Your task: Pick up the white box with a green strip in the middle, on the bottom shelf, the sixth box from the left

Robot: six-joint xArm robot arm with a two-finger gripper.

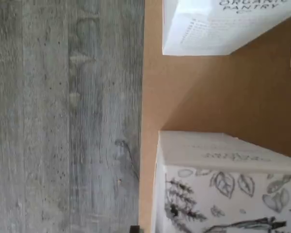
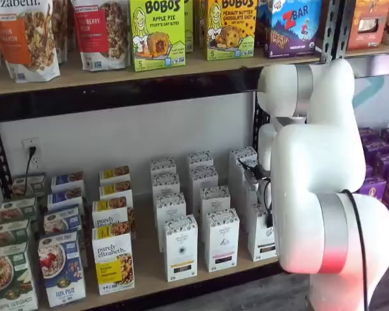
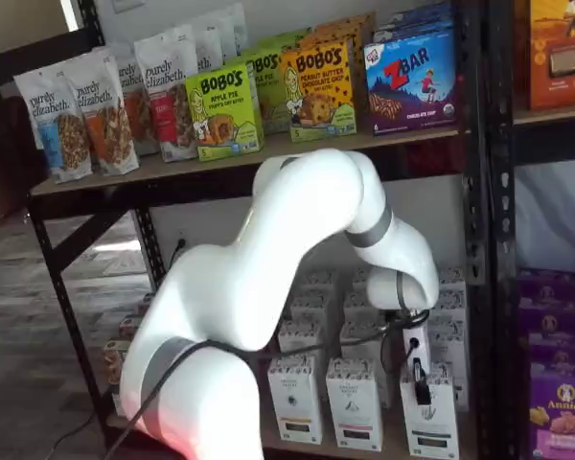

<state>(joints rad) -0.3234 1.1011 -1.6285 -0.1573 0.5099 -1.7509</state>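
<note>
White arm (image 2: 324,194) hides the white box (image 3: 429,417) in one shelf view.

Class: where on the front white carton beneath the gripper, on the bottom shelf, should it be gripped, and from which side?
Probably its top end, across the narrow width, coming from above and in front. The white box stands upright at the bottom shelf edge, with a gap beside it and like cartons behind.
</note>
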